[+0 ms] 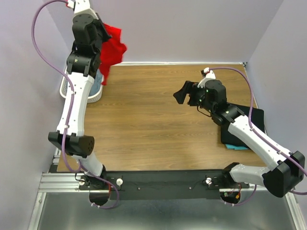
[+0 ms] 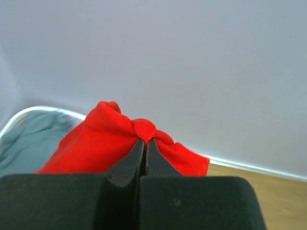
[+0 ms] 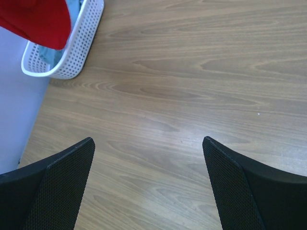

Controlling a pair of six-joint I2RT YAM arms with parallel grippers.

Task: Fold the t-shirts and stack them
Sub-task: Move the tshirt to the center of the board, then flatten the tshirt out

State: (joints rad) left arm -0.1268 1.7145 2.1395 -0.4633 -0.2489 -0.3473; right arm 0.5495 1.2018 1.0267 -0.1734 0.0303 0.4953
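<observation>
My left gripper (image 2: 145, 140) is shut on a bunched fold of the bright red t-shirt (image 2: 103, 143), which hangs in the air over the white basket at the table's far left (image 1: 112, 48). A grey-blue t-shirt (image 2: 29, 139) lies inside that basket. At the right edge of the table a folded black t-shirt (image 1: 256, 117) rests on a teal one (image 1: 236, 145), partly hidden by my right arm. Over the middle of the wooden table my right gripper (image 3: 148, 143) hovers open with nothing between its fingers (image 3: 64, 172).
The white lattice basket (image 3: 79, 45) stands at the far left corner against the wall. Pale walls close in the table at the back and on both sides. Bare wood (image 1: 144, 120) lies between the basket and the folded stack.
</observation>
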